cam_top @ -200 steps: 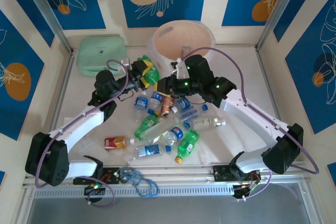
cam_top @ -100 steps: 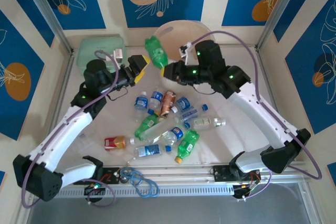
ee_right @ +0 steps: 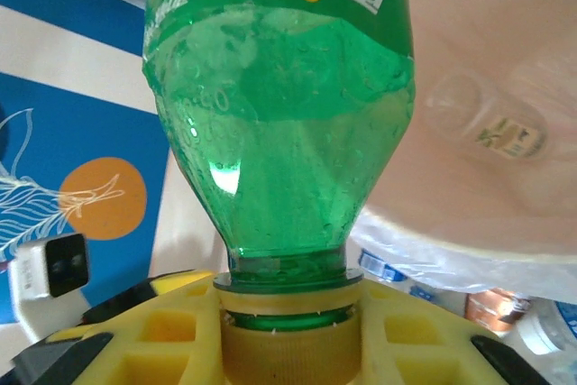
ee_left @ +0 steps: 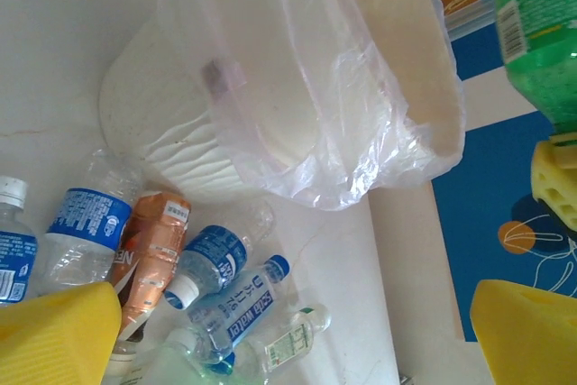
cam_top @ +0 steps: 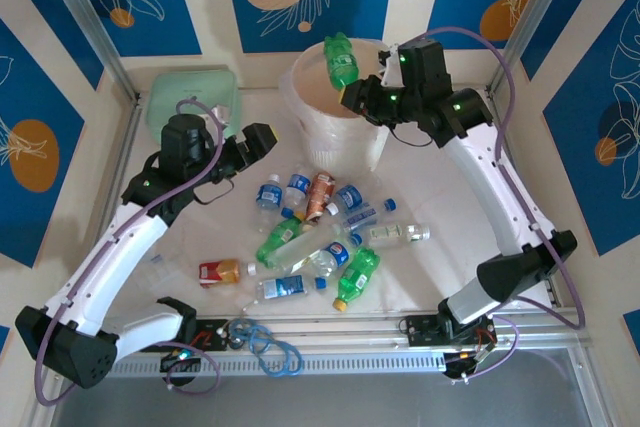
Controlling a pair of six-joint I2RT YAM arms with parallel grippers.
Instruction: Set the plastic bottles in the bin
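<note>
Plastic bottles: one green plastic bottle (cam_top: 341, 59) w/ a yellow cap is up in the air above the open mouth of the big round translucent white bin (cam_top: 335, 137), which stands at 12 o'clock on the white tabletop (cam_top: 455, 197). R gripper (cam_top: 357, 97) is clamped tight on the cap end. The wrist view shows its yellow pads (ee_right: 162, 331) either side of the cap, w/ the bottle body pointing away toward the bin's peach inside.

The other bottles lie in a loose pile (cam_top: 320, 227) mid-tabletop, at 6 o'clock from the bin: clear ones w/ blue labels, two more green ones and an orange-brown bottle (cam_top: 320, 192). A red-labelled bottle (cam_top: 220, 271) lies at 8 o'clock of the pile.

L gripper (cam_top: 258, 137) hangs at 9 o'clock of the bin, jaws spread wide, nothing in them. A clear plastic liner (ee_left: 361, 132) is bunched over the bin's side. A mint-green rectangular case (cam_top: 192, 102) sits at 10 o'clock, apart from the bottles.
</note>
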